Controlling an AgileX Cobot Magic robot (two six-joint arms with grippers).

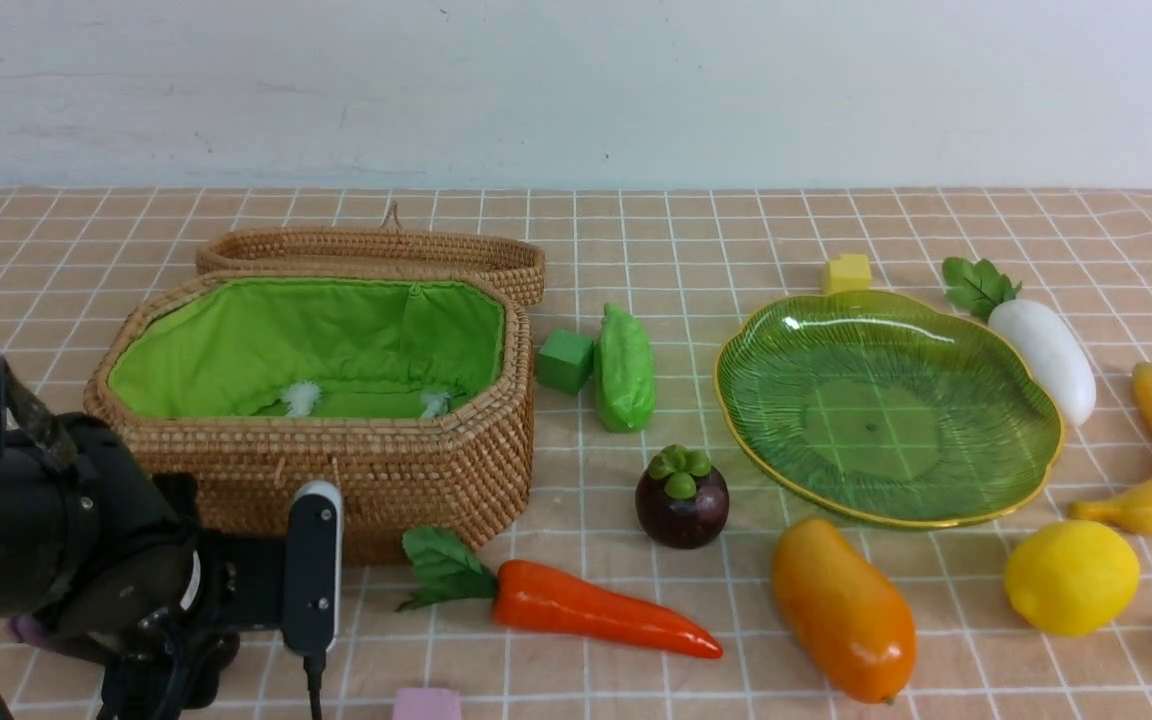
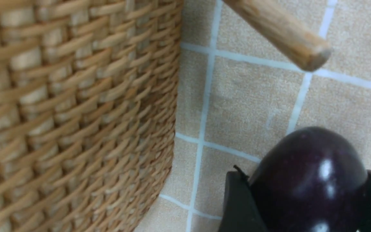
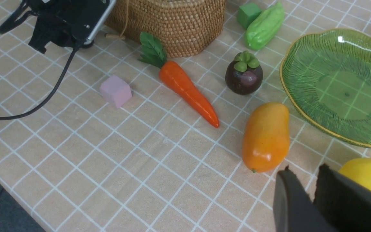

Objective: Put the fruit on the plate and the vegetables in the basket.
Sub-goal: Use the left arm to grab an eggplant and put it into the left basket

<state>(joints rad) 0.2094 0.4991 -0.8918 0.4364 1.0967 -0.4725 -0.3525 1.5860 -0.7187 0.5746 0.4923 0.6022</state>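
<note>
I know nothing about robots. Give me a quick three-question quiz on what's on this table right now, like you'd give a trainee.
1. True or false: a fruit already lies on the plate.
2. What does the left pincer have between its fingers? A) carrot B) eggplant C) lemon
3. Name the vegetable lying beside the green cube.

Key
1. False: nothing lies on the plate.
2. B.
3. The wrinkled green pod.
</note>
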